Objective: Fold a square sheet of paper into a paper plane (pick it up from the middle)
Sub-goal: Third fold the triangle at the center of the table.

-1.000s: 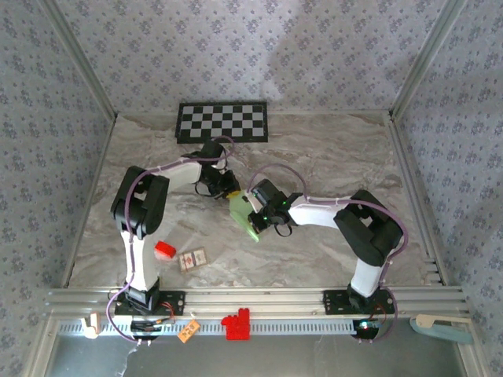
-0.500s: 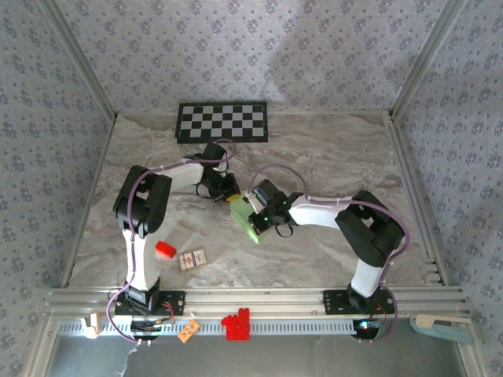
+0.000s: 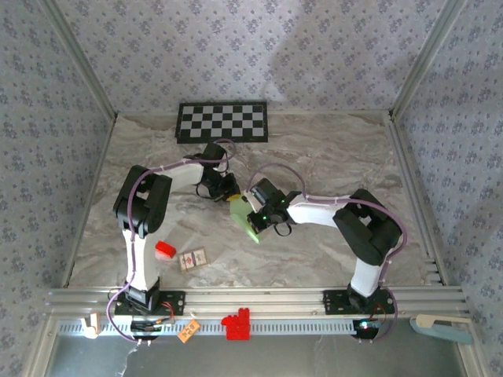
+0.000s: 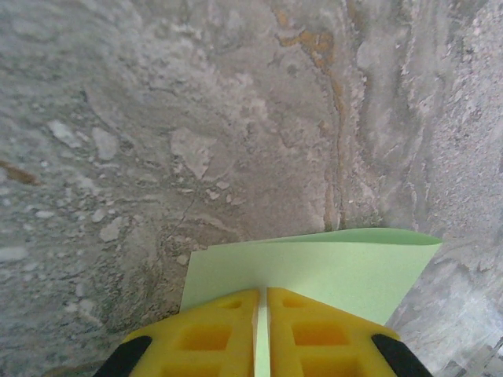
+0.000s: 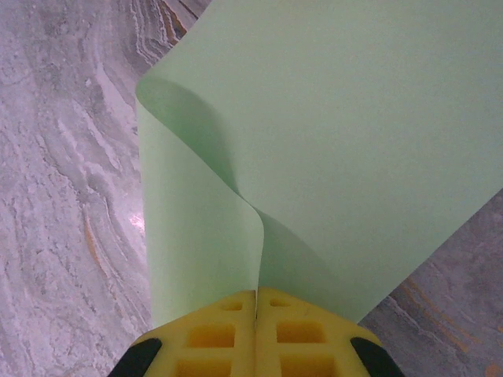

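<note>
The square sheet of paper [image 3: 244, 217], pale green, hangs just above the marble table between my two grippers. My left gripper [image 3: 229, 195] is slightly open around its far edge; in the left wrist view the sheet [image 4: 330, 267] runs out from between the yellow fingers [image 4: 212, 330] of the gripper [image 4: 262, 297]. My right gripper [image 3: 255, 214] is shut on the near side. In the right wrist view the paper [image 5: 338, 133] bends into a soft S-curl ahead of the gripper [image 5: 256, 295]. A paper plane is out of view.
A black-and-white checkerboard panel [image 3: 222, 122] lies at the back of the table. A small red block [image 3: 164, 250] and a small card [image 3: 192, 258] lie front left. A red piece [image 3: 236, 324] and an orange tag [image 3: 187, 331] sit on the front rail.
My right gripper and the sheet have stayed in place. The left gripper has barely moved.
</note>
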Tool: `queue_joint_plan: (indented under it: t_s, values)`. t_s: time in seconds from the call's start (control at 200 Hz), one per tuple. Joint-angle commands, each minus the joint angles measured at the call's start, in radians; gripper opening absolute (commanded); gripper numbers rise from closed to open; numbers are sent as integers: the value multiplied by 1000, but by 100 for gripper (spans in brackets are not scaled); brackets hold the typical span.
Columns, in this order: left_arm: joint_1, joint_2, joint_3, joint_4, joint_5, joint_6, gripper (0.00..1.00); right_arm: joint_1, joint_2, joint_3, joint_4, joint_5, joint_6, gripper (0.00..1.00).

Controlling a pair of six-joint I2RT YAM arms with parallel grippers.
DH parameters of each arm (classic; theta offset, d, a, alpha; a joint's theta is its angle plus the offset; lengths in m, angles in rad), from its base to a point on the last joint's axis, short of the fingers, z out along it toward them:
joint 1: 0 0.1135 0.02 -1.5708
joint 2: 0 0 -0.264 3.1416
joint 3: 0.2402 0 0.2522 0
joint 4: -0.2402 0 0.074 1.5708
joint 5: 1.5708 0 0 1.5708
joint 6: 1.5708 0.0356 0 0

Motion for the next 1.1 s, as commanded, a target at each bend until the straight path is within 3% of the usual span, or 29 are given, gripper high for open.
queue_joint_plan:
  t_s: [0.0, 0.52, 1.094]
  values:
    - [-8, 9, 2, -44, -13, 18, 13, -2, 18, 22, -34, 9, 11, 2]
    - [-7, 11, 2, -46, -23, 19, 12, 3, -52, 17, -68, 9, 22, 2]
    - [-8, 1, 6, -48, -18, 18, 12, 10, 9, 24, -65, 21, 25, 2]
